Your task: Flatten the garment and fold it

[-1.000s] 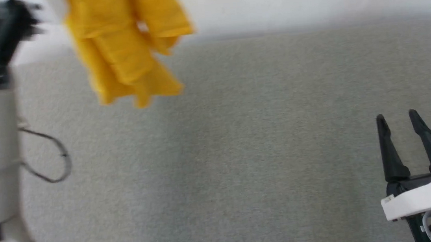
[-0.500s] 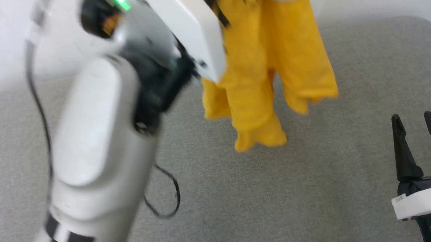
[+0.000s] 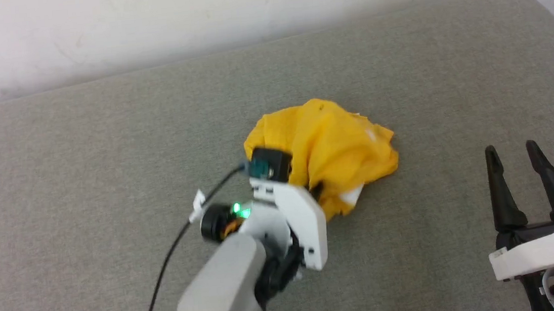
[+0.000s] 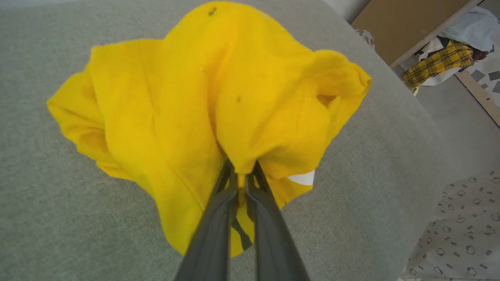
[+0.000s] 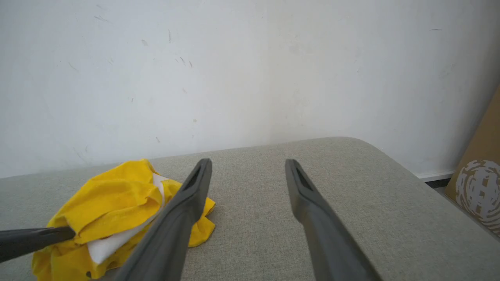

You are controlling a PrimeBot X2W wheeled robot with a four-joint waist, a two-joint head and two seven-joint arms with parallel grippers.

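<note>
A moment ago the bright yellow cotton T-shirt (image 3: 336, 139) hung in the air from the left gripper (image 4: 242, 173). Now it sits in 1 crumpled heap near the middle of the grey fabric-covered table (image 3: 105, 167). The head camera has also moved, so part of that shift is the view's own.

The left jaws are pinched narrow on a ridge of yellow cloth at the heap's near edge. The right gripper (image 3: 509, 148) waits well apart at the right, its 2 jaws wide and holding nothing.

Only a white patch and some black marks of the print show. The heap probably rests fully on the table, though the pinched fold may be slightly raised. Flattening has not begun, and the shirt needs spreading before any fold.
</note>
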